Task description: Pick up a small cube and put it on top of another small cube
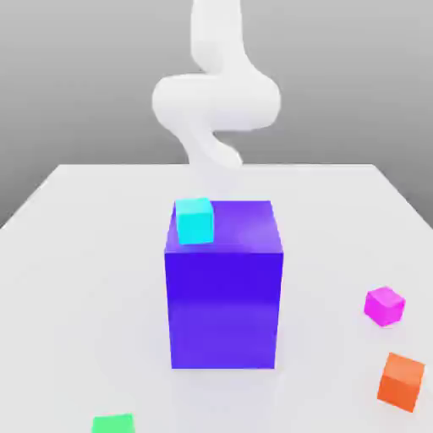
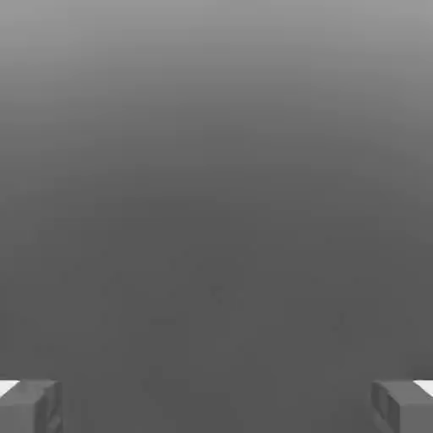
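The small cube (image 1: 385, 305) sits on the table (image 1: 76, 245) at the exterior view's right, near the orange cube (image 1: 401, 380). The gripper (image 2: 216, 406) is spread wide, holding nothing. Best to descend centred, fingers straddling opposite faces.

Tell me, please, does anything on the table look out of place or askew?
Nothing is damaged. The cyan cube sits at a top corner of the big blue-purple block, set in a little from its edges. The small magenta-pink cube, orange cube and green cube lie scattered on the table.

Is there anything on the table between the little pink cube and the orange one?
No. In the exterior view, only bare white table separates the pink cube from the orange cube.
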Action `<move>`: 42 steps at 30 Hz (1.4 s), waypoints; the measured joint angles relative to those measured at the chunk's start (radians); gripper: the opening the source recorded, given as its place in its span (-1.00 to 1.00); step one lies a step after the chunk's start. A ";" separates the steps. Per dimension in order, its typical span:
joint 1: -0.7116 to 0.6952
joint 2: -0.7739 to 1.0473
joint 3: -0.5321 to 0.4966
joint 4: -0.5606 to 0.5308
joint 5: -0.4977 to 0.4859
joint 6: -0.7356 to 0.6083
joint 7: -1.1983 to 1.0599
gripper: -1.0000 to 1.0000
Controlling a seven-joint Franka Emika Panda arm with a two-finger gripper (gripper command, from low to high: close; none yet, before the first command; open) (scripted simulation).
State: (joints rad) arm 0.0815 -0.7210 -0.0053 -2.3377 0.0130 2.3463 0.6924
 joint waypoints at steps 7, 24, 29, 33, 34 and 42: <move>0.216 0.225 0.006 -0.107 0.044 0.131 -0.311 0.00; 0.608 0.757 0.164 -0.362 -0.005 0.445 -0.938 0.00; 0.658 0.929 0.125 -0.369 -0.129 0.568 -0.925 0.00; 0.704 1.036 0.072 -0.349 -0.160 0.654 -0.902 -1.00; 0.704 1.036 0.072 -0.349 -0.161 0.654 -0.902 -1.00; 0.684 0.959 0.100 -0.365 -0.132 0.590 -0.925 -1.00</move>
State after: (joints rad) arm 0.7655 0.2376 0.0943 -2.7026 -0.1191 2.9367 -0.2322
